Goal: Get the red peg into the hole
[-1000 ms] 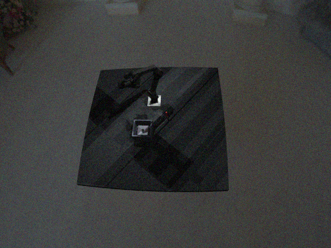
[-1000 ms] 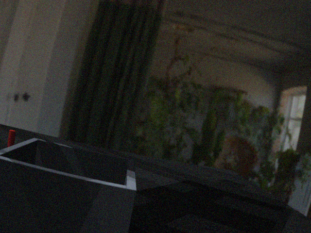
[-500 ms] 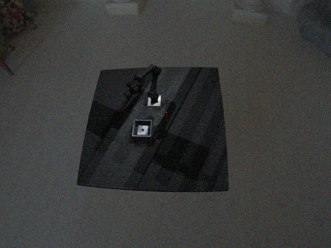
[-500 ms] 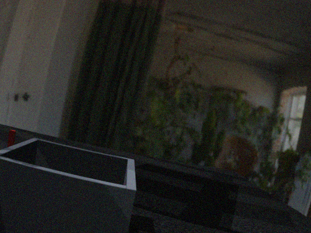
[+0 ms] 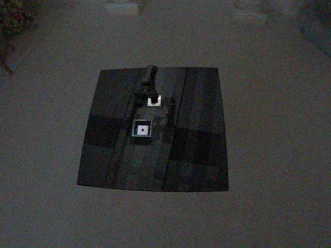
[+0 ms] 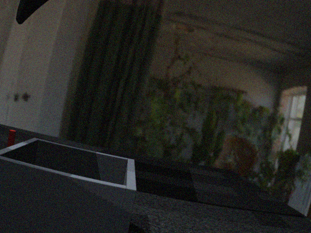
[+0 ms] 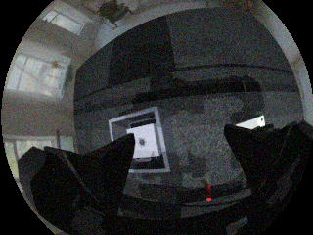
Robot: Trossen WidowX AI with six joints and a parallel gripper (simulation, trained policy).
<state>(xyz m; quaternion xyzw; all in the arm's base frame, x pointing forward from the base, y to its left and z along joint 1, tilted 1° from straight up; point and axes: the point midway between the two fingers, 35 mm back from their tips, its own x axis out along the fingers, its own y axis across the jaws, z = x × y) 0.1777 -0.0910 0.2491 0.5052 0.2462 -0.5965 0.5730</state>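
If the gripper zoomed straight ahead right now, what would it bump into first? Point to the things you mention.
Probably the dark table top (image 5: 197,106) (image 6: 165,180) (image 7: 198,142), seen between the open gripper's (image 5: 137,98) (image 7: 179,132) fingers. One finger might catch the box (image 5: 141,136) (image 6: 130,173) (image 7: 163,152); depth is hard to tell.

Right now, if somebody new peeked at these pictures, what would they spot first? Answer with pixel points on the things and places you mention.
Probably the bright white plate (image 5: 139,132) (image 7: 150,151) at the bottom of the open box (image 5: 133,128) (image 6: 130,173) (image 7: 163,156), with a small dark hole in it. Next comes the little red peg (image 5: 166,114) (image 6: 11,138) (image 7: 208,193), standing outside the box on the dark table (image 5: 197,106) (image 7: 210,44).
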